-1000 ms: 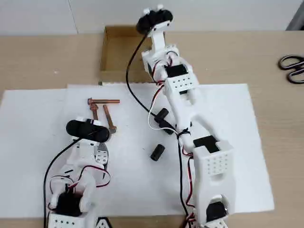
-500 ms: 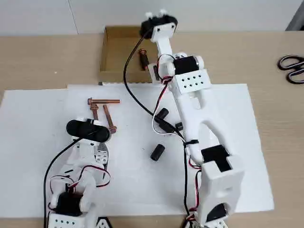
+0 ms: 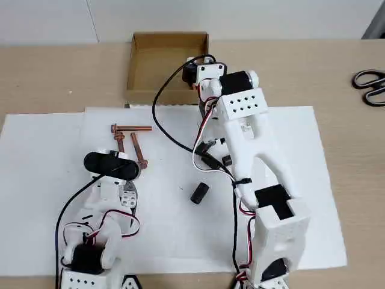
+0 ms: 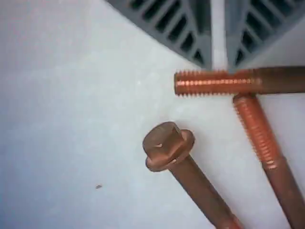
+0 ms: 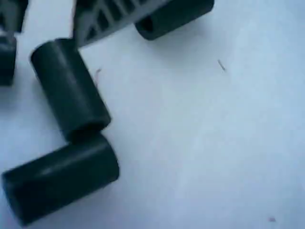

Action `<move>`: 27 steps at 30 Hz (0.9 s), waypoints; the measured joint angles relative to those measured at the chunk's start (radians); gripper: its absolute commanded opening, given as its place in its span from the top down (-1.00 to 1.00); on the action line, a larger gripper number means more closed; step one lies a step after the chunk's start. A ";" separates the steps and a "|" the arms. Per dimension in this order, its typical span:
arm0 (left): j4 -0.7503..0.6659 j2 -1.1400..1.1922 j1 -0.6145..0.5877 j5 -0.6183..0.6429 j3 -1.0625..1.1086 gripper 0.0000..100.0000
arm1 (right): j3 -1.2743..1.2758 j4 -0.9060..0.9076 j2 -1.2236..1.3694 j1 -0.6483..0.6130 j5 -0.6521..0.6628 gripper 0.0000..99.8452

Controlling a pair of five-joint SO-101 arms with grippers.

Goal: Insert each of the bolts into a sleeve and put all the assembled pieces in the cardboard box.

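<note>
Left gripper (image 4: 218, 62) lower left of high view, poised over bolts (image 3: 131, 128); fingers near-closed, slim gap, holding nothing. Three bolts bare on white sheet (image 3: 48, 180), left of centre. Cardboard box (image 3: 157, 63) top centre. One sleeve (image 3: 200, 192) loose mid-frame; two more sleeves (image 5: 69, 90) touching, beneath right gripper (image 5: 47, 38), fingers apart, empty. Judged step: choosing next bolt-sleeve pair. Next move needs: grip on bolt shank, other arm on sleeve, axes aligned

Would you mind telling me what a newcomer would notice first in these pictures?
Three copper bolts lie loose on the white paper beside the left arm. The big white right arm stretches across it toward the cardboard box, a black sleeve lying beside it.
</note>
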 measured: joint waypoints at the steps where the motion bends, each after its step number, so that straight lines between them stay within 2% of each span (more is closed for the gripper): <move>1: 0.000 0.000 0.000 0.000 0.000 0.99 | 0.012 0.000 0.000 -0.003 0.000 0.86; 9: 0.000 0.000 0.000 0.000 0.000 0.99 | 0.094 0.002 0.000 -0.038 0.021 0.86; 18: 0.000 0.000 0.000 0.000 0.000 0.99 | 0.130 0.002 -0.002 -0.043 0.400 0.86; 24: 0.000 0.000 0.000 0.000 0.000 0.99 | 0.135 0.000 -0.002 -0.041 0.503 0.86; 27: 0.000 0.000 0.000 0.000 0.000 0.99 | 0.135 -0.002 -0.002 -0.043 0.525 0.72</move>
